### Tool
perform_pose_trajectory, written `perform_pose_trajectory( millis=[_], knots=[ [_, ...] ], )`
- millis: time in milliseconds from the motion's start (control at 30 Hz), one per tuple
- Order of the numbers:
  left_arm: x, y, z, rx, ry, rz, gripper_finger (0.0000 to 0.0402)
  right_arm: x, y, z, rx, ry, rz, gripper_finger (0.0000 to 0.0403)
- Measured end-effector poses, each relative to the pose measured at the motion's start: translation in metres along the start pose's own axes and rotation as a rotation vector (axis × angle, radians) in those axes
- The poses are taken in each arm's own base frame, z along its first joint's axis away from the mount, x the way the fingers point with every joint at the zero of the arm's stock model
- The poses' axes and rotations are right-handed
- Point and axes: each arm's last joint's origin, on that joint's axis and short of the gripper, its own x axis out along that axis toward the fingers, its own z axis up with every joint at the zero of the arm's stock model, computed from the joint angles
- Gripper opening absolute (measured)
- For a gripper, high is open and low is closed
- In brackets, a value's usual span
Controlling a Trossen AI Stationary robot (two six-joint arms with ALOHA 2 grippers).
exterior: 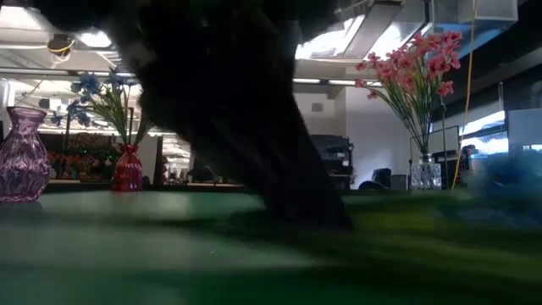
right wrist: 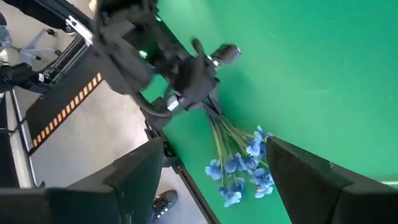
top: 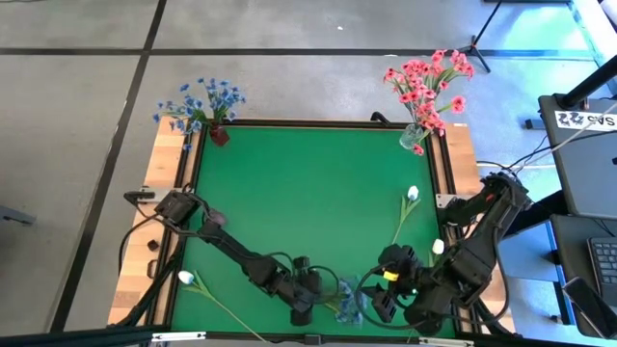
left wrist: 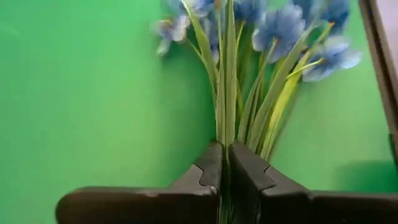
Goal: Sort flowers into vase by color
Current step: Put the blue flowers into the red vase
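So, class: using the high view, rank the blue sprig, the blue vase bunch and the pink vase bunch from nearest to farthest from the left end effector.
1. Blue sprig: gripped in left end effector.
2. Blue vase bunch: far left corner.
3. Pink vase bunch: far right corner.

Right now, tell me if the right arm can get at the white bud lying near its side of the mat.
Probably yes. The right gripper is open and empty, and the white bud lies alone on bare green mat on its side; the left gripper holds the blue sprig elsewhere.

Desk (top: 308, 193) had matt green felt-like top w/ wood edges; vases (exterior: 20, 157) looked glossy glass; blue flowers (left wrist: 280, 31) looked like cloth.
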Motion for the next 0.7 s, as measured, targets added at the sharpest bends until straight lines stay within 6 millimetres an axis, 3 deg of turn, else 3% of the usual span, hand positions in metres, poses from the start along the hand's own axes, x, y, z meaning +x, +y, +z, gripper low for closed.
perform_pose_trajectory(
  millis=[167,267,433,533,700],
  knots=[
    [-0.057,0.004,0.038,0.076,-0.161,0.130,0.0011,-0.008,-0.004,0.012,-0.023,-0.051,0.009,0.0285],
    [-0.092,0.018,0.056,0.179,-0.231,0.293,0.0005,-0.015,-0.008,0.021,-0.033,-0.113,0.013,0.0285],
    [-0.157,0.064,0.086,0.154,-0.370,0.580,0.0004,-0.019,-0.013,0.040,-0.051,-0.222,-0.009,0.0285],
    [-0.194,0.102,0.087,0.042,-0.467,0.741,0.0004,-0.016,-0.015,0.051,-0.053,-0.252,-0.023,0.0285],
    [-0.252,0.150,0.066,-0.209,-0.700,0.901,0.0004,-0.009,-0.018,0.065,-0.044,-0.275,-0.047,0.0285]
  ],
)
